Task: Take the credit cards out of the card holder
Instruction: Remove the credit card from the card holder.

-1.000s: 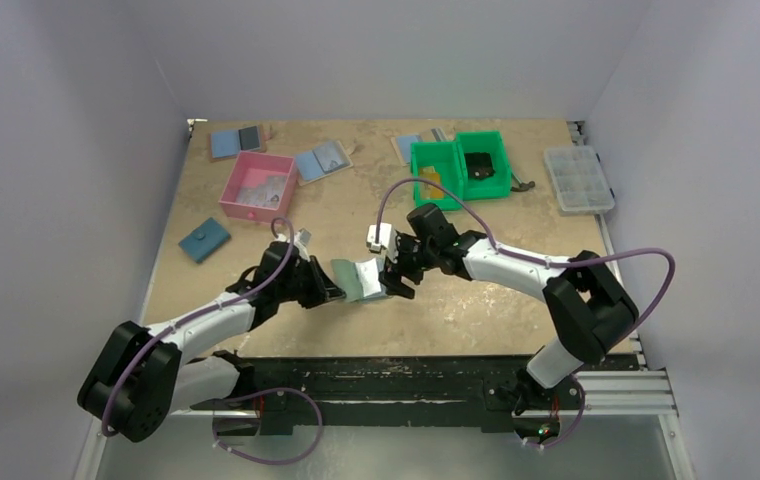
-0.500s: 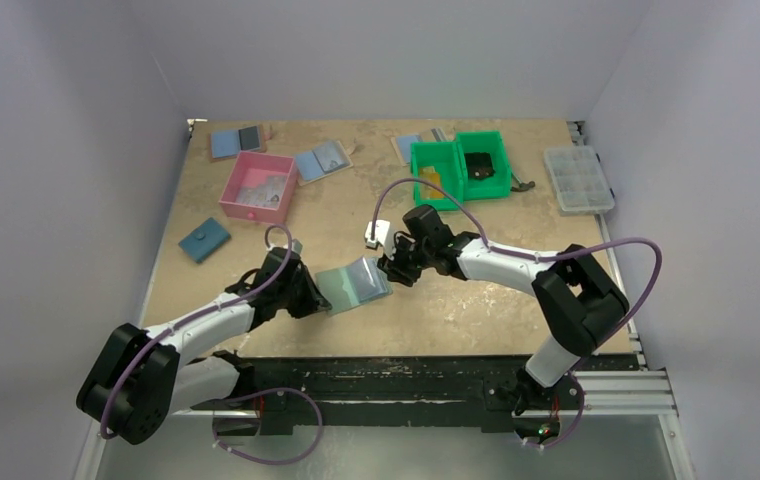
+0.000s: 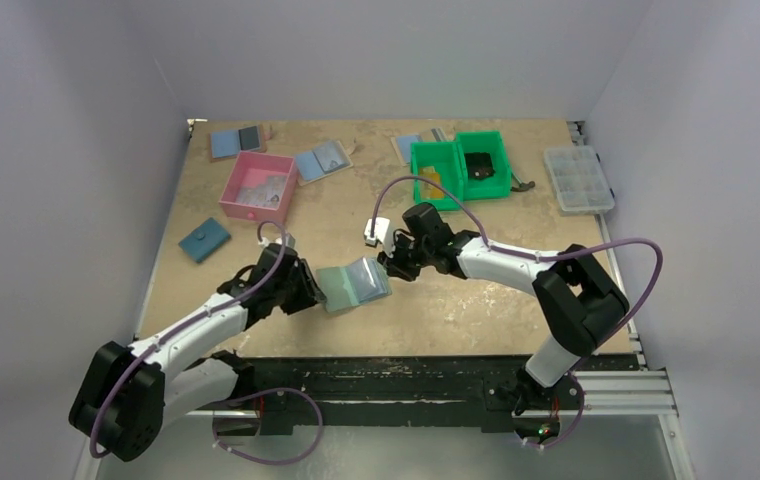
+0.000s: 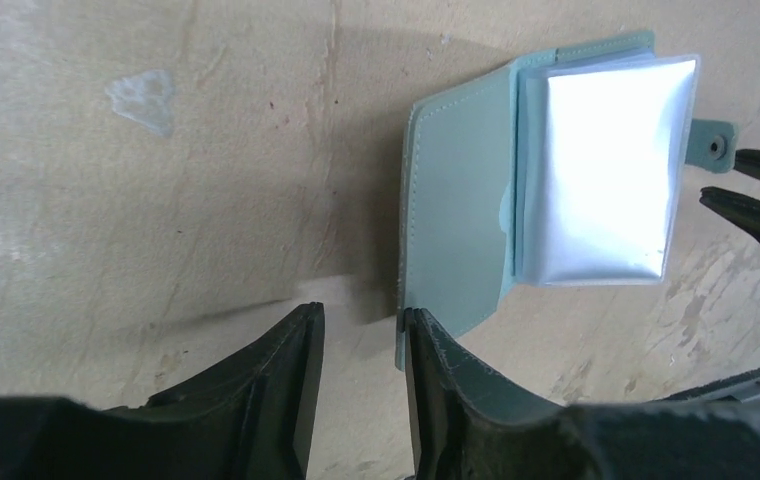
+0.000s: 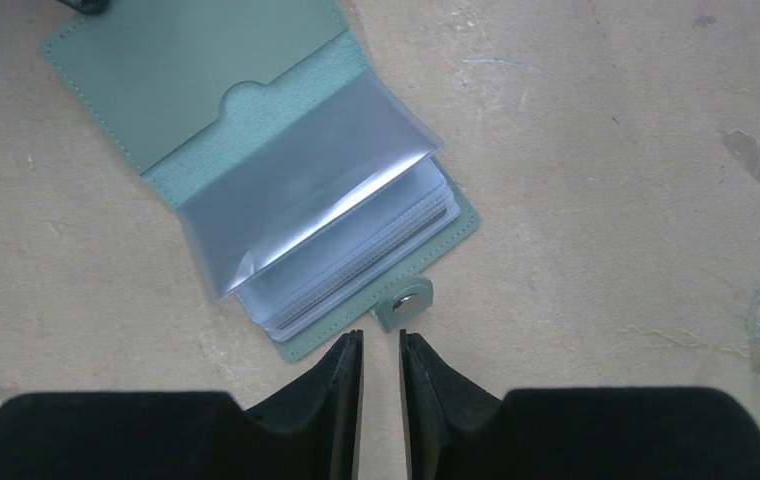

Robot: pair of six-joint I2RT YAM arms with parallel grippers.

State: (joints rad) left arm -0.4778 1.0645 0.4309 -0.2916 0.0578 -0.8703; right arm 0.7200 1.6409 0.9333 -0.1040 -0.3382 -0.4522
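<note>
I am looking at the card holder [image 3: 353,284] lying open on the tan table [image 3: 336,210], between the two grippers. Its inside is showing pale green-blue, with a stack of clear plastic sleeves and a snap tab [image 5: 408,300]; I cannot tell what the sleeves are holding. The left gripper [image 4: 361,318] is hovering with fingers apart around nothing, one tip just beside the holder's corner. The right gripper [image 5: 380,342] is showing a narrow empty gap near the tab. At the back, a pink bin [image 3: 264,157] is holding pale, clear-looking items. A green two-part bin [image 3: 453,150] is holding something yellow on the left and something black on the right.
</note>
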